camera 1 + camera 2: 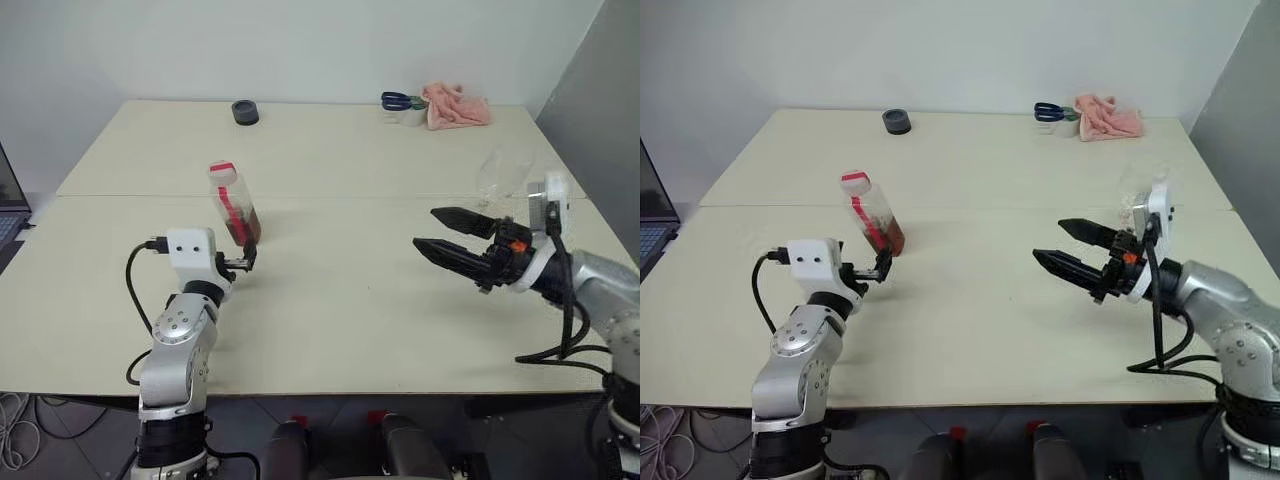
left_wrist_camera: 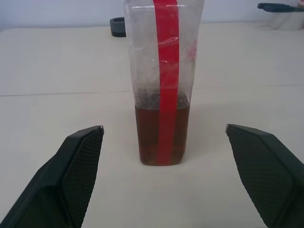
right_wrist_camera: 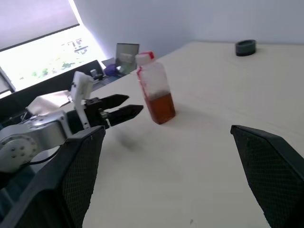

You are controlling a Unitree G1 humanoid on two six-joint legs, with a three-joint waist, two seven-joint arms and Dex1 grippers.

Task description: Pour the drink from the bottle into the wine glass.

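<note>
Though far off, tape roll (image 1: 245,112), scissors (image 1: 396,100)

The two head views are looking forward and down over the table (image 1: 330,300) from above its near edge, sharing almost the whole scene from near edge to far wall. The left wrist view is facing level across the tabletop, close to the bottle (image 2: 163,85) and looking on toward the far edge. The right wrist view is looking sideways across the table, taking in the same bottle from farther off along with the left gripper (image 3: 135,110).
</note>
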